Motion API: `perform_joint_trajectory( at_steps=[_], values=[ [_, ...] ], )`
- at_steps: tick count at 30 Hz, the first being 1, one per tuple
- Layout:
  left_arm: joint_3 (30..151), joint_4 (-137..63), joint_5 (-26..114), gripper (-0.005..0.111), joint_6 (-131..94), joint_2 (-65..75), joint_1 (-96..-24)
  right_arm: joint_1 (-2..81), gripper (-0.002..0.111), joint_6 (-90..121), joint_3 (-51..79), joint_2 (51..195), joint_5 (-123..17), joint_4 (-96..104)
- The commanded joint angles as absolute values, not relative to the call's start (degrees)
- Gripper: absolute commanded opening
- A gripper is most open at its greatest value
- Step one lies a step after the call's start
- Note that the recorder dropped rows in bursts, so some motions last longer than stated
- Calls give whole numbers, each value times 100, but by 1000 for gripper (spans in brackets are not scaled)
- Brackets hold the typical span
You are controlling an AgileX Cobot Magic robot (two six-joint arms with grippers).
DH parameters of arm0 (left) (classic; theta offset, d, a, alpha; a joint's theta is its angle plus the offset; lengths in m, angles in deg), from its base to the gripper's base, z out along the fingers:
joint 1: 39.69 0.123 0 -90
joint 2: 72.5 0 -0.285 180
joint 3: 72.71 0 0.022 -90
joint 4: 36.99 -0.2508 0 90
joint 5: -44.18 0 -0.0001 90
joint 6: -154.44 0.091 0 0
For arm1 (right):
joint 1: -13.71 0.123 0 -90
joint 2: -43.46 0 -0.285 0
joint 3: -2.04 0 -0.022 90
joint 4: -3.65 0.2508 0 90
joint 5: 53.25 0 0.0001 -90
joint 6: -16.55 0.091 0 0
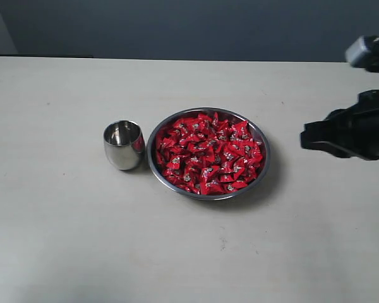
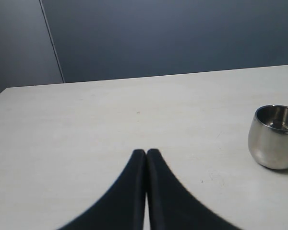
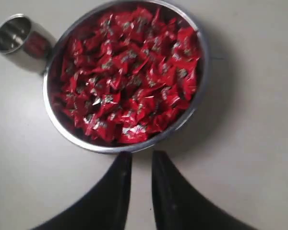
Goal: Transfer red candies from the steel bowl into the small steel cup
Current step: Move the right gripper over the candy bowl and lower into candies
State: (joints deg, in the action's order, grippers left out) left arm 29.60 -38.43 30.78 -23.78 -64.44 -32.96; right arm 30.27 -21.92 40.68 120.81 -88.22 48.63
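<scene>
On a pale table (image 1: 63,240) set before a dark blue-grey wall, the steel bowl (image 1: 208,197) sits near the middle, filled nearly to its thin rim with the red candies (image 1: 208,154), their shiny wrappers flecked with silver-white. Just beside it, on its left in the exterior view, the small steel cup (image 1: 123,146) stands upright, its polished side catching a red reflection; whether cup and bowl touch cannot be told. Every candy in sight lies in the bowl. The right gripper (image 3: 141,155) hangs to the right of the bowl and clear of it, black jaws aimed at the near rim, parted by a narrow gap and holding nothing. The left gripper (image 2: 146,152), outside the exterior view, points across bare table with its jaws pressed together tip to tip and empty, the cup visible well off to its right.
</scene>
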Motion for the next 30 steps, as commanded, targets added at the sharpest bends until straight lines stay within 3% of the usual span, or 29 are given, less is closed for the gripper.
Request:
perform_joint_trajectory(
  at_steps=[1, 11, 28, 30],
  values=[
    [3008, -3854, 3089, 0, -2388, -6471, -3284, 3431, 40, -2486, 3449, 13176, -9029, 4997],
    [3008, -3854, 3089, 0, -2388, -6471, -3284, 3790, 42, -2347, 2267, 15019, -9047, 4458],
    [3008, -3854, 3089, 0, -2388, -6471, -3284, 3793, 42, -2397, 1815, 16105, -9280, 5073],
    [3008, -3854, 3089, 0, -2388, -6471, -3284, 3865, 37, -2397, 1726, 16149, -9297, 4999]
  ],
)
